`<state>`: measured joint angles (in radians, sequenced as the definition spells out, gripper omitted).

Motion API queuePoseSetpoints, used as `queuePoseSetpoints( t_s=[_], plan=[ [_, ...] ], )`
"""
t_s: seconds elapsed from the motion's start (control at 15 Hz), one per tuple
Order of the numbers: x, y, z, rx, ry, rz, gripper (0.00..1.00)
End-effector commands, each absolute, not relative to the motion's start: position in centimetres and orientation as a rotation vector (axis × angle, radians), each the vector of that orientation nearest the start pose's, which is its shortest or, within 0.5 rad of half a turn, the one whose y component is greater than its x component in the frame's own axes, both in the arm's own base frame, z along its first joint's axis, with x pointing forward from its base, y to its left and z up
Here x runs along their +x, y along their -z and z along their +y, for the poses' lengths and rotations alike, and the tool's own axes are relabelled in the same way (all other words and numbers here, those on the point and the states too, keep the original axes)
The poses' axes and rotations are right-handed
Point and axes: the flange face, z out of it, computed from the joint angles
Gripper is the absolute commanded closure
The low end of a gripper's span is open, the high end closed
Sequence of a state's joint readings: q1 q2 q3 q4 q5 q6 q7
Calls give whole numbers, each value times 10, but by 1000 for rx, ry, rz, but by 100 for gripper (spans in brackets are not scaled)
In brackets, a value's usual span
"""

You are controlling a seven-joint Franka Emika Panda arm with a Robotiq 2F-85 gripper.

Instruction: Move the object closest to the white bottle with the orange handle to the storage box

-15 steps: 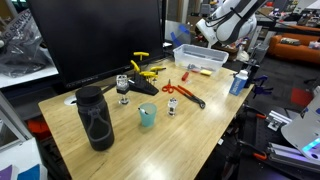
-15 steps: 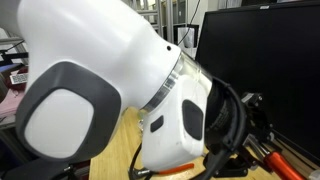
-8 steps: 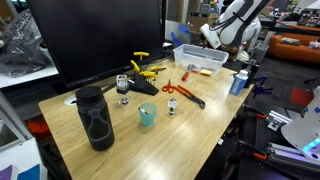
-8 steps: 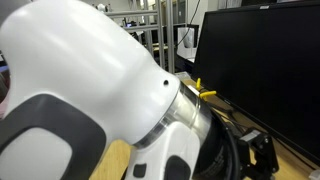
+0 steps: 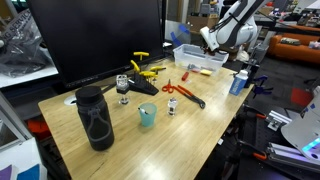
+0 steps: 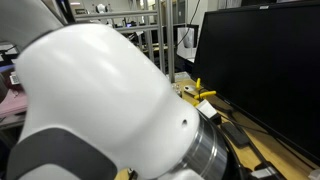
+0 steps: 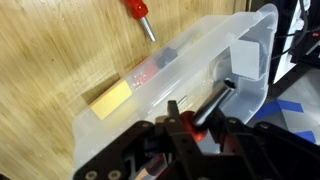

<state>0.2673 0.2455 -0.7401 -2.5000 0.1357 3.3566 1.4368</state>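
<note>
Exterior views wide across table [image 5: 205,118], close against arm [image 6: 100,95]; wrist view down onto storage box [image 7: 256,24].

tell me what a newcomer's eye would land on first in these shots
The robot's white arm swamps about half of an exterior view. In an exterior view a big black monitor stands at the back of the wooden table, with a large black bottle near the front corner. The wrist view is filled by the clear storage box, a red tool handle lying on the wood beside it.
</note>
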Motion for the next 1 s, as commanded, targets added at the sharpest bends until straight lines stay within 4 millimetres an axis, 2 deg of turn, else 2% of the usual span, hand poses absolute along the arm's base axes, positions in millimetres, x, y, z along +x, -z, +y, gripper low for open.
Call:
queuePoseSetpoints(
  t_s=[0.0, 0.4, 0.67, 0.8, 0.93],
  plan=[
    [468, -290, -262, -1474, 919, 2367, 92],
    [483, -262, -301, -1361, 885, 2453, 92],
    [490, -244, -318, -1344, 877, 2473, 92],
    [492, -239, -324, -1326, 883, 2477, 92],
    [495, -243, -327, -1302, 890, 2467, 92]
  ],
)
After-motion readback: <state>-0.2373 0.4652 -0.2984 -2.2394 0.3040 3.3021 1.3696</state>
